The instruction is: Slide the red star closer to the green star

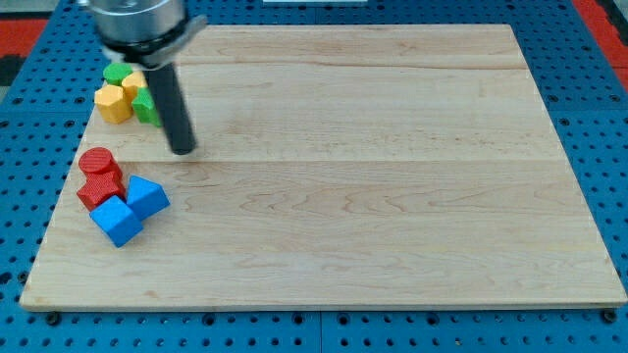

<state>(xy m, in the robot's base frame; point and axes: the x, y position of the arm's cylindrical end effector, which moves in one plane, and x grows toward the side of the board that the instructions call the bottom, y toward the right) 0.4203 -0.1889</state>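
Surface: one pale wooden board [373, 176] of lengthwise planks, lying on a blue pegboard bench [599, 127] that shows past every edge of the board; a strip of red [599, 12] shows at the view's top right corner; another red patch shows at the top left corner, with grey beneath it, and a pale object at the top edge.

Tool: one dark rod hanging from a metal collar at the view's top left; my tip [183, 150] rests on bare wood near the board's left edge, below and just right of the upper cluster, above and right of the lower cluster, touching no block that I can see; it is a plain rod with no jaws, so there is nothing to stand apart or together.

Blocks, upper cluster, by the board's top left corner, four counted: one yellow block [114, 102], faceted; one smaller yellow block [133, 82] above it; one green round block [117, 73] at the top; one green block [147, 106], possibly the green star, though the rod hides its right side and the shape cannot be confirmed.

Blocks, lower cluster, by the board's left edge below its middle, four counted: one red cylinder [97, 161]; one red star [99, 188] touching it from below; one blue cube [117, 220] against the star's lower side; one blue angular block [148, 196] to the star's right.

The red star lies well apart from the green block, with my tip roughly between the two clusters.
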